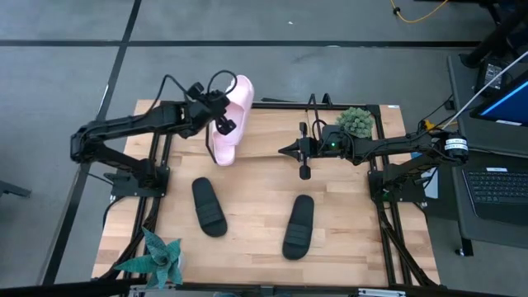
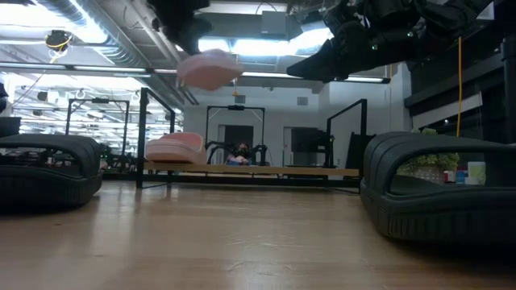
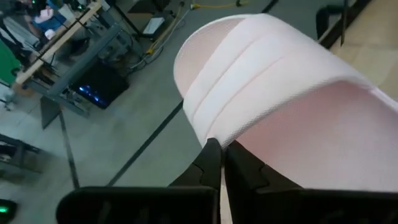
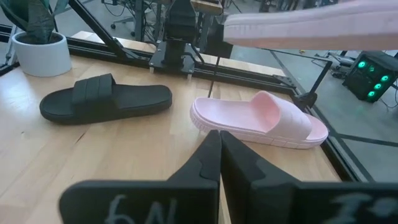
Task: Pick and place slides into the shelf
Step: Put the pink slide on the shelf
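A: Left gripper [image 3: 219, 163] first. Fingers pinched together on the edge of a pale pink slide [image 1: 234, 97], carried in the air above the far-left part of the shelf [image 1: 272, 104].

B: And the second pink slide [image 4: 258, 120]?

A: Already lying on the shelf board, under and beside the carried one. High view partly merges the two; the right wrist view separates them, one flat on the board, the other hanging above it.

B: Right gripper [image 1: 285, 151]?

A: Fingers closed, nothing between them. It hovers just in front of the shelf, near its middle, pointing toward the pink pair.

B: Black slides?

A: Both on the table, well in front of the shelf. One black slide [image 1: 209, 206] sits toward the left arm's side, the other black slide [image 1: 299, 224] toward the right arm's. Long axes run roughly front to back, each a little slanted.

B: What does the next move turn on?

A: My judgement: the carried slide's long axis runs across the shelf's depth, and it hangs directly over the board, so the way is down, beside its mate without landing on it. Left arm is the nearer, being the one holding.

B: Anything only one view gives?

A: Low view shows the air gap between the carried slide and the one resting on the shelf; overhead hides that height
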Robot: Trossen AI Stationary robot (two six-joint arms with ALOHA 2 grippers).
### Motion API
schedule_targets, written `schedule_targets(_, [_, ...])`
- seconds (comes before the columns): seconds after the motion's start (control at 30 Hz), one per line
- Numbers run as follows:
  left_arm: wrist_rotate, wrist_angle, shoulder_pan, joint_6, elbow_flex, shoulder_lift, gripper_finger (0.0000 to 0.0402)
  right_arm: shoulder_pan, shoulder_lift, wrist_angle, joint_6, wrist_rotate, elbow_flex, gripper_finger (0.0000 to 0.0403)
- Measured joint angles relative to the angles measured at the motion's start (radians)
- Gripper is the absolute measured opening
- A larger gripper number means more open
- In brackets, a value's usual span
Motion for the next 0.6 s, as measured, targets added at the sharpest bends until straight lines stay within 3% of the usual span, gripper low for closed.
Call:
schedule_targets(0.27, [0.007,0.026,-0.001,-0.137,-0.001,0.036,0.0000,0.000,0.000,-0.007,-0.002,0.000,0.000,0.0007])
schedule_targets(0.6, [0.006,0.093,-0.005,-0.179,-0.001,0.136,0.0000,0.000,0.000,-0.017,-0.029,0.002,0.000,0.0007])
